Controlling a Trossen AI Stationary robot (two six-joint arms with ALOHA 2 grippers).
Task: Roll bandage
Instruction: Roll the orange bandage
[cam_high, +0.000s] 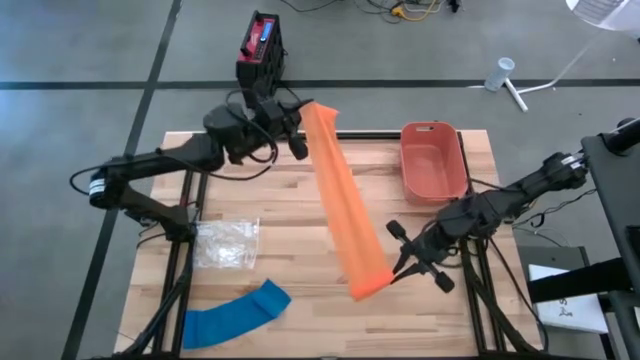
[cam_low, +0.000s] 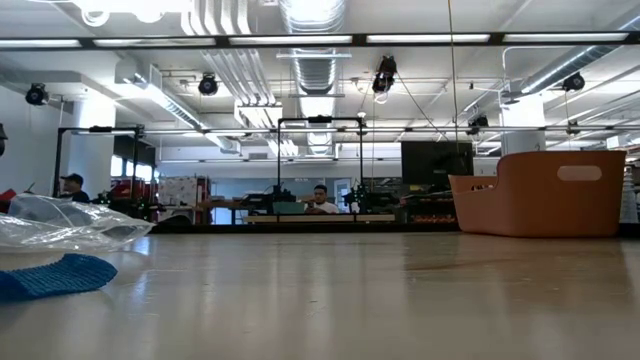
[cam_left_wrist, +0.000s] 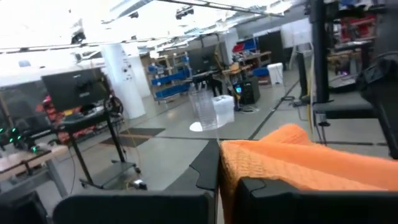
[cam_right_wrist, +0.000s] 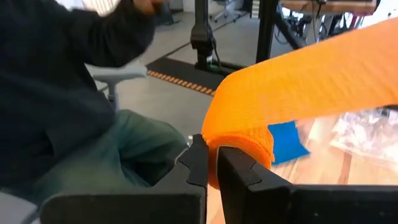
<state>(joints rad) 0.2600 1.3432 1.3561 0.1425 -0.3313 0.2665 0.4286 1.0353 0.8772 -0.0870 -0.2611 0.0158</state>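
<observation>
Bandage (cam_high: 345, 205) spans table (cam_high: 290, 310) between grippers; bin (cam_high: 432, 160) right.

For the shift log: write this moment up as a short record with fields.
held item: orange bandage, stretched in the air between both arms above the wooden table
left claw: shut on the bandage's far end, at the table's back edge
right claw: shut on the bandage's near end, where it is partly rolled
blue bandage: lying loose at the front left of the table
clear plastic bag: on the table, behind the blue bandage
pink bin: back right of the table
person: seated beyond the table, seen in the right wrist view
</observation>
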